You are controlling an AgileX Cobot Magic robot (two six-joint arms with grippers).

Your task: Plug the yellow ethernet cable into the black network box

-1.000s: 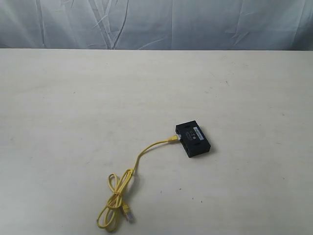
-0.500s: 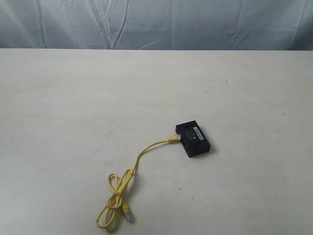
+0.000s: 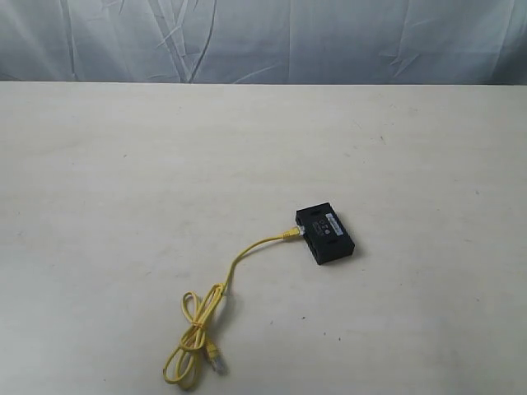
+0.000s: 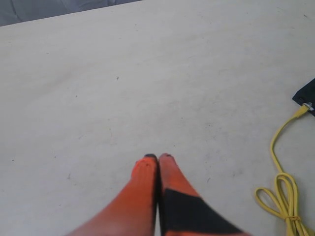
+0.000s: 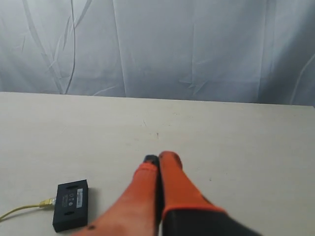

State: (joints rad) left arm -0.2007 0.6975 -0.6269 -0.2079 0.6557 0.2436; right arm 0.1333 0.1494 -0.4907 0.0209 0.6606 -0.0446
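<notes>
- Closest to me, the yellow ethernet cable (image 3: 198, 333) lies on the pale tabletop (image 3: 123, 164) in a loose, twisted coil near the front edge of the exterior view.
- One clear plug (image 3: 216, 359) lies free just beside the coil, touching nothing but the tabletop.
- From the coil the cord runs up and to the right in a gentle curve to the black network box (image 3: 326, 234).
- Its far plug meets the box's left-facing side and, as far as I can tell, sits in a port there.
- The box lies flat, turned at an angle to the tabletop's edges, with a small white label (image 3: 333, 224) on its top.
- The left hand (image 4: 158, 157) hangs above bare tabletop with its two orange, black-tipped fingers pressed together and nothing between them. In its wrist view the cable's coil and a corner of the box show off to one side, well apart from the fingertips.
- The right hand (image 5: 158, 159) is likewise closed, fingers touching and holding nothing. In its wrist view the box and the plugged end of the cable lie off to one side of it, apart from the fingers.
- Beyond the box the tabletop stretches back to a wrinkled grey-blue backdrop cloth (image 3: 329, 41).
</notes>
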